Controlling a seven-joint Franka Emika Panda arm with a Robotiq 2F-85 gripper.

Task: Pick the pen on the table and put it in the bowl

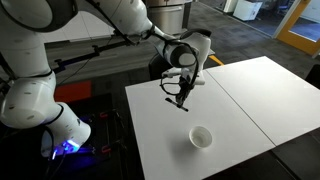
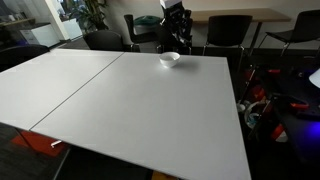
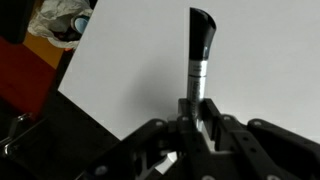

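Observation:
My gripper is shut on the pen, a black and silver stick that points away from the jaws over the white table. In an exterior view the gripper hangs above the table with the pen in it, up and left of the small white bowl. In an exterior view the bowl sits near the table's far edge, with the gripper above and behind it.
Black chairs stand behind the table's far edge. A blue-lit robot base sits off the table's left side. Crumpled white stuff lies beyond the table edge in the wrist view.

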